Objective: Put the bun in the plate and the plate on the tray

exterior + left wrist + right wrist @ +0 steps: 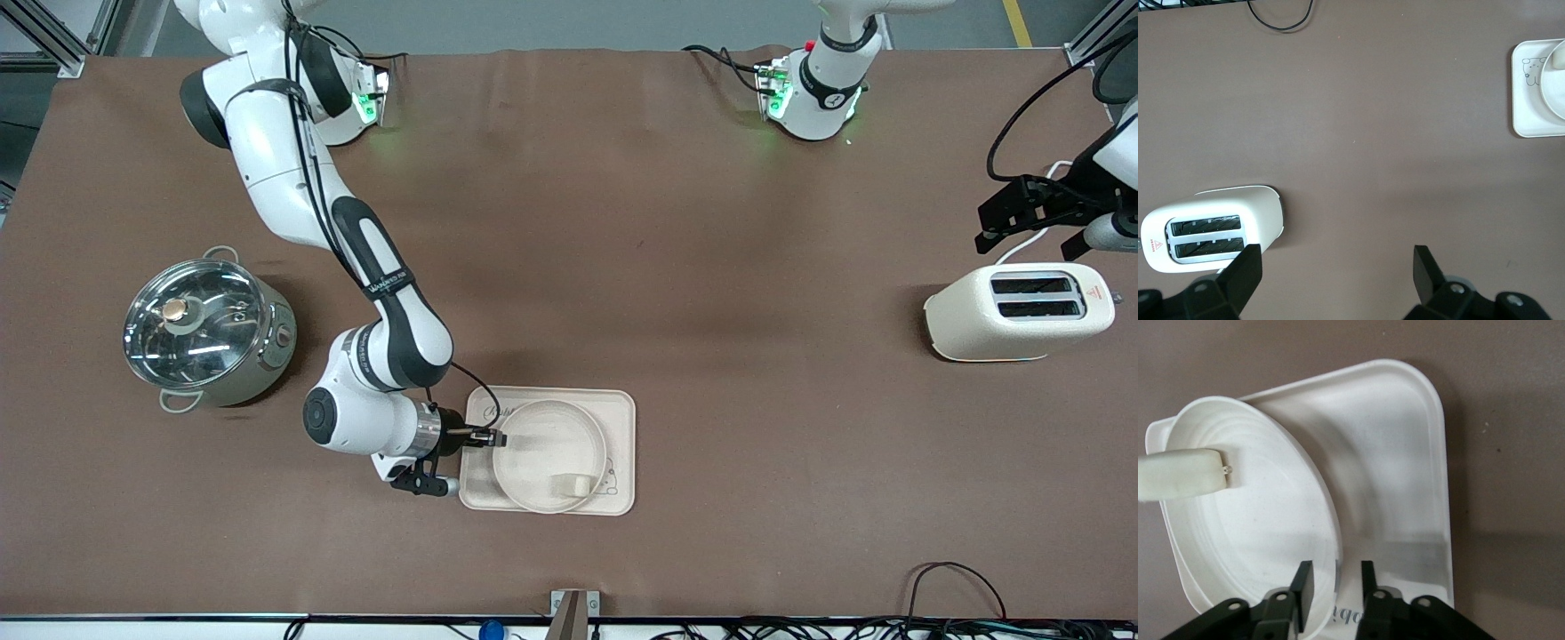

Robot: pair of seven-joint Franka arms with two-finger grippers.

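Note:
The round plate [544, 442] lies on the Rabbit tray [622, 444]. The small cream bun [572, 484] lies in the plate at the rim nearest the front camera. My right gripper [498, 437] is low at the plate's rim; in the right wrist view its jaws [1336, 577] are open and straddle the rim, one finger inside the plate [1258, 527], one over the tray [1391, 467], with gaps on both sides. The bun [1178, 475] shows there too. My left gripper [1022, 246] [1337, 263] waits open and empty over the table by the toaster.
A cream two-slot toaster [1018, 313] stands toward the left arm's end of the table. A steel pot with a glass lid [206, 329] stands toward the right arm's end. Cables lie along the table's front edge.

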